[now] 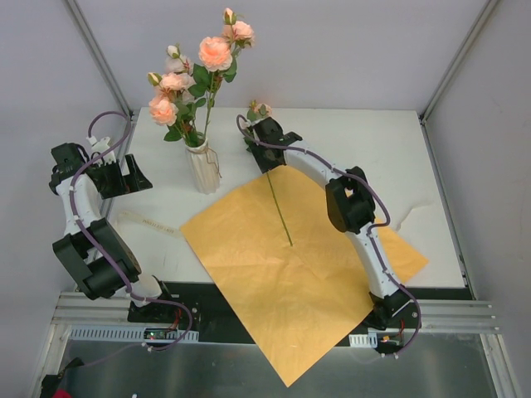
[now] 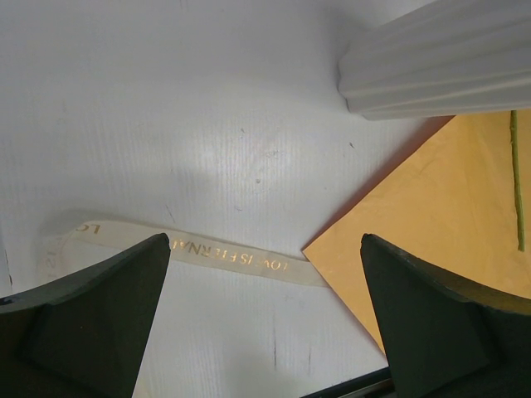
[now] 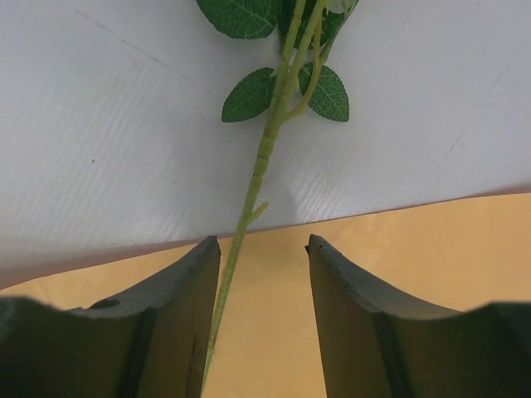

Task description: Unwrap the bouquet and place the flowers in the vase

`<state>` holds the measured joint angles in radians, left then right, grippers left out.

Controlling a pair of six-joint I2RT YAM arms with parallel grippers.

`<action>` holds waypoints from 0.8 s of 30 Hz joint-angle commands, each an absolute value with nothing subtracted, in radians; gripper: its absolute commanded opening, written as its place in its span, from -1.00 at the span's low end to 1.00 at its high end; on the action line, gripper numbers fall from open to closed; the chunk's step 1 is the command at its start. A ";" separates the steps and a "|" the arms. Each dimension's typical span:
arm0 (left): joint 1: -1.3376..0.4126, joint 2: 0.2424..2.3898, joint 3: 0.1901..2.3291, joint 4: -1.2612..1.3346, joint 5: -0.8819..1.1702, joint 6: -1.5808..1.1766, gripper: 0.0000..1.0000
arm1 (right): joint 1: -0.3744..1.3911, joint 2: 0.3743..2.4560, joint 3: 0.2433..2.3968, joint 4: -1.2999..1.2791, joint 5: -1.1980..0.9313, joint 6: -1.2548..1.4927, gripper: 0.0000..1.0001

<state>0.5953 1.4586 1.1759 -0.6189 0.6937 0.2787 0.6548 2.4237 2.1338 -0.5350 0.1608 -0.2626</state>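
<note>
LAST STEM ON THE TABLE: The right gripper [image 3: 264,242] hangs low over a long, thin-stemmed pink rose [image 1: 280,207] that lies flat across the unfolded orange paper sheet [image 1: 290,315] and the white table [image 1: 398,157]. Its jaws stand partway apart with the green stem running between them, close against one finger and clear of the other, and nothing is clamped yet. Leaves and bloom lie just beyond its fingertips, and the stem's cut end lies in the open on the orange paper.

Off to that gripper's left, the slim whitish ribbed vase [image 1: 203,168] holds the other peach roses [image 1: 195,79] upright. The left gripper [image 1: 124,176] holds nothing, its jaws wide apart above a cream printed ribbon [image 2: 241,257].

The stem looks light, narrow and smooth, likely to roll or slip under a loose pinch. The bare length just behind the leaves seems the sound place to grip, sparing the soft petals. The crowded vase looks top-heavy, so a nudge could tip it.
</note>
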 commanded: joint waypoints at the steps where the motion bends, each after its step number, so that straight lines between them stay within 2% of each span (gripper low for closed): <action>1: 0.594 1.470 1.210 -0.640 0.690 0.305 0.98 | 0.655 2.447 2.186 -0.557 0.160 -0.255 -0.02; 8: 0.594 1.465 1.216 -0.652 0.686 0.313 0.98 | 0.644 2.490 2.255 -0.592 0.147 -0.229 -0.05; 14: 0.594 1.454 1.219 -0.664 0.684 0.313 0.98 | 0.644 2.508 2.279 -0.643 0.118 -0.201 -0.21; 20: 0.594 1.436 1.224 -0.678 0.675 0.316 0.98 | 0.653 2.520 2.275 -0.722 0.094 -0.176 -0.48; 24: 0.594 1.414 1.224 -0.689 0.672 0.319 0.98 | 0.660 2.523 2.253 -0.738 0.084 -0.163 -0.50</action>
<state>0.5953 1.4685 1.1877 -0.6502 0.6712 0.2993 0.6491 2.5061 2.2364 -0.6636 0.1036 -0.1932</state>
